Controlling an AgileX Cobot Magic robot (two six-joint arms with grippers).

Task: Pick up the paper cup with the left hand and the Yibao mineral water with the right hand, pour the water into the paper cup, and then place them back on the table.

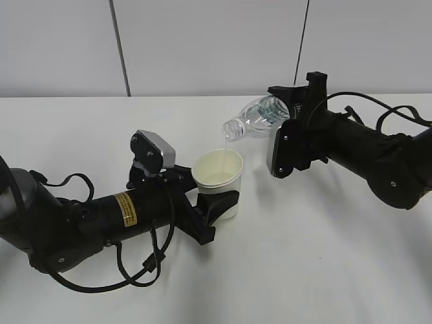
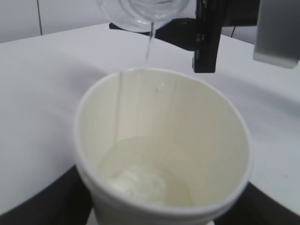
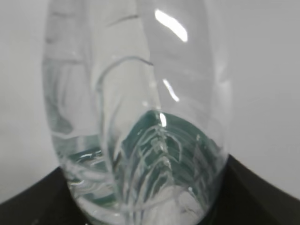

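My left gripper (image 1: 217, 208) is shut on the paper cup (image 1: 219, 179), holding it upright just above the table (image 1: 324, 263). Seen from the left wrist, the paper cup (image 2: 164, 154) fills the frame, with water pooled in its bottom and black fingers (image 2: 37, 201) at both sides. My right gripper (image 1: 291, 111) is shut on the Yibao mineral water (image 1: 260, 116), tipped with its open mouth pointing left and down over the cup. A thin stream of water (image 2: 149, 44) falls from the bottle mouth (image 2: 140, 14) into the cup. The clear ribbed bottle (image 3: 136, 117) with its green label fills the right wrist view.
The white table stretches bare around both arms, with a grey panelled wall (image 1: 202, 47) behind it. Black cables (image 1: 135, 270) trail beside the left arm, and others (image 1: 385, 111) run along the right arm.
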